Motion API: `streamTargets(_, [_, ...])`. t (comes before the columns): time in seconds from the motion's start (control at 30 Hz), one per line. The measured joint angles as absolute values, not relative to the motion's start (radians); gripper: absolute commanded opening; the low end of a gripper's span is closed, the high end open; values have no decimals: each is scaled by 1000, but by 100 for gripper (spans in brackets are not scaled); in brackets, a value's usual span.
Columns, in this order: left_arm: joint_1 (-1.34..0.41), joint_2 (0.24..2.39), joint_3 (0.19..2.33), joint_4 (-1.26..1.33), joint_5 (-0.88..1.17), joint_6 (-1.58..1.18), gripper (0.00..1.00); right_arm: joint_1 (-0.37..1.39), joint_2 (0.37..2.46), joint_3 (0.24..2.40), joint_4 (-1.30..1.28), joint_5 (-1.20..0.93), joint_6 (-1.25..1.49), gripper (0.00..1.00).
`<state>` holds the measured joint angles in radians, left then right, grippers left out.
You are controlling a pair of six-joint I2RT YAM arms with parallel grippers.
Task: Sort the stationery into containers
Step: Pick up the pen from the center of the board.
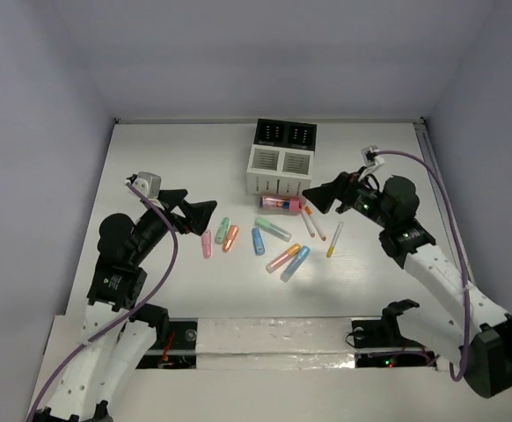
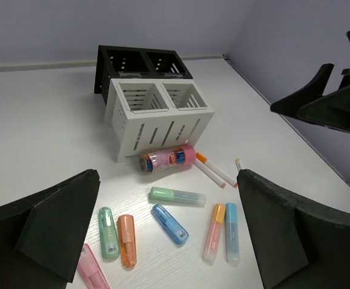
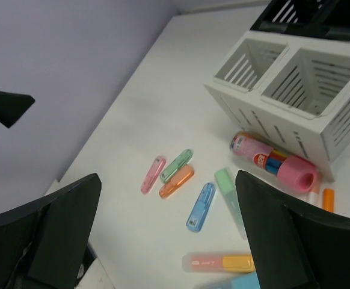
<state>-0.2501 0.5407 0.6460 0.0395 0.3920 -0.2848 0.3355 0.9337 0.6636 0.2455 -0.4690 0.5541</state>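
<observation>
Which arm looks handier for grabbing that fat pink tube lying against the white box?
Right. The right gripper, open, hovers just beside the pink tube, tips pointing at it. The left gripper, also open, sits farther off, near the short markers.

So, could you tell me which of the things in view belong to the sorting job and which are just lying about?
Part of the job: pastel markers, pink cylinder, thin white sticks, white box, black box.
Just lying about: taped strip along the near edge, purple cables.
</observation>
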Motion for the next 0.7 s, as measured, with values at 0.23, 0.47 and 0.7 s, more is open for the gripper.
streamTargets(0.23, [-243, 532, 646, 33, 377, -282, 99, 522, 1120, 775, 226, -427, 518, 100])
streamTargets(0.47, [-234, 493, 656, 24, 342, -282, 99, 731, 1340, 964, 155, -265, 448, 100])
streamTargets(0.7, [-234, 468, 656, 23, 318, -282, 99, 896, 1594, 1130, 49, -71, 410, 98])
